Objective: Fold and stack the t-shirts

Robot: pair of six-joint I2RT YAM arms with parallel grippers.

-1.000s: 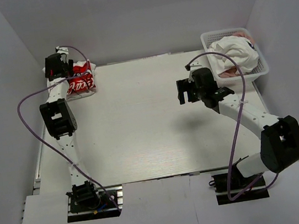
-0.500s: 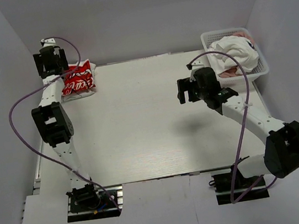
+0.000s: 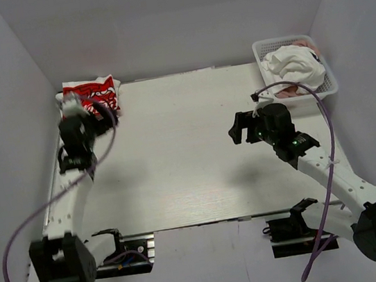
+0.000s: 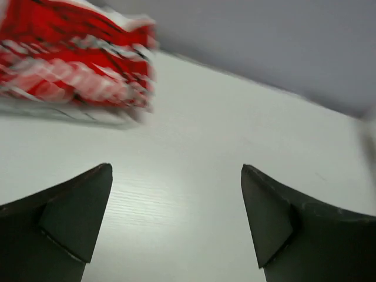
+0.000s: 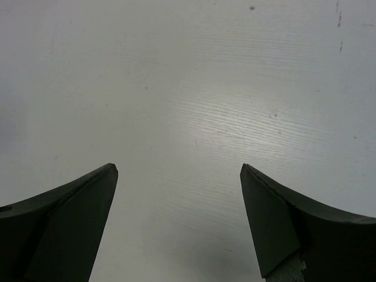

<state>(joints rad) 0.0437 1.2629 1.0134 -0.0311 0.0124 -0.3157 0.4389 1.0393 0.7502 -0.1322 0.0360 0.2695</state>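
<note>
A folded white t-shirt with red print lies at the table's back left corner; it also shows blurred at the upper left of the left wrist view. My left gripper is open and empty just in front of that shirt, over bare table. A crumpled white t-shirt fills the basket, with a bit of pink cloth under it. My right gripper is open and empty above bare table, left of and nearer than the basket.
A white plastic lattice basket stands at the back right corner. Grey walls close in the table at the back and both sides. Purple cables loop off both arms.
My left arm has pulled back from over the folded red-print shirt towards the near side, leaving the shirt lying. My right arm has drawn back a little.
</note>
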